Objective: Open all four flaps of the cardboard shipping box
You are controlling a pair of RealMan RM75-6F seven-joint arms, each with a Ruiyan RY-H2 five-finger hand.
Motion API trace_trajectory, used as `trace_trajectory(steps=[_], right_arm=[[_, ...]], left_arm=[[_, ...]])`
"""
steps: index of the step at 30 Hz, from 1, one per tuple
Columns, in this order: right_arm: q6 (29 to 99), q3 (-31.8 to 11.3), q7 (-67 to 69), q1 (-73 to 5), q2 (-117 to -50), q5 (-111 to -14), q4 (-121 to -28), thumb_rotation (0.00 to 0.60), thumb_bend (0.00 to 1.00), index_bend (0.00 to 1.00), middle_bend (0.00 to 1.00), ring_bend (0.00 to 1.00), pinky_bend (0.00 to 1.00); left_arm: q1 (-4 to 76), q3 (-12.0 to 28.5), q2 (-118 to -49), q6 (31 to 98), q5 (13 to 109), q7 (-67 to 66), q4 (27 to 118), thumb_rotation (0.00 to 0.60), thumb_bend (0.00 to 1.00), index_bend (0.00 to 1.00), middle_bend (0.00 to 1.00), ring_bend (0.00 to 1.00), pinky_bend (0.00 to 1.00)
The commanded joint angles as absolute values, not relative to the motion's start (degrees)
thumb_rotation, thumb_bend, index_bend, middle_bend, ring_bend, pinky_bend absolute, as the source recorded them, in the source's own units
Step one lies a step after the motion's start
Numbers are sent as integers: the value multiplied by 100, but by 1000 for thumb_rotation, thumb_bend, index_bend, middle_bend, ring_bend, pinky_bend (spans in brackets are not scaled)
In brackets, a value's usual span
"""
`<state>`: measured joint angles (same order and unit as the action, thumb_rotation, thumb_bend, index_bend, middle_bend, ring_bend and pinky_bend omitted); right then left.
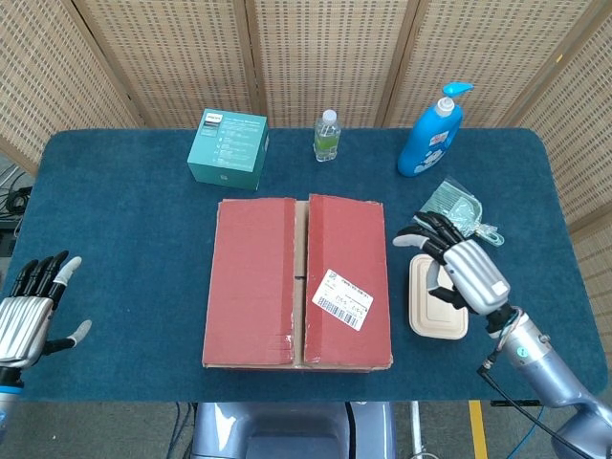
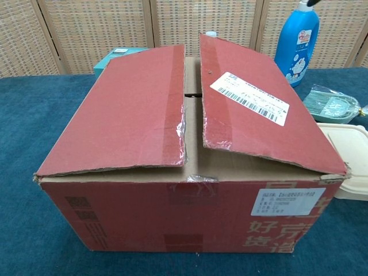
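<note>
Staged robot test area, likely a lab or demo bay. Table (image 1: 115, 239) covered in dark teal carpet-like cloth, closed in behind by folding woven-cane screen panels (image 1: 316, 53) in wooden frames. Grey floor with a yellow tape strip (image 1: 475, 430) and loose cables (image 1: 14, 201) at the table's edges. Assorted household props sit on the cloth.

A blue-carpeted counter (image 1: 124, 229) carries the clutter. At eleven o'clock stands a teal carton (image 1: 228, 147); at twelve, an upright clear water bottle (image 1: 327, 135) with a white cap. At one o'clock a blue pump bottle (image 1: 432, 132) stands — white label facing front in the chest view. At three o'clock lie a bagged green item (image 1: 454, 206) and, nearer, a lidded beige container (image 1: 435, 304). Woven screens (image 1: 316, 53) stand behind.
</note>
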<state>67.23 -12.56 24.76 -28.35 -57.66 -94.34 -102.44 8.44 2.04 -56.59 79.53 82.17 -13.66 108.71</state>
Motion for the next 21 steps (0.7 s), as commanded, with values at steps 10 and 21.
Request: trace_trajectory(steps=[10, 21], right_arm=[[6000, -1362, 2703, -3716, -6114, -9478, -10315, 600, 1000, 288, 263, 0, 16], [5691, -1425, 2423, -4218, -6537, -9280, -10315, 600, 1000, 308, 271, 0, 15]], left_arm=[[843, 177, -5684, 7933, 8159, -1449, 10902, 514, 299, 23, 0, 0, 0], [848, 168, -5727, 7874, 8046, -1410, 10813, 515, 299, 23, 0, 0, 0]])
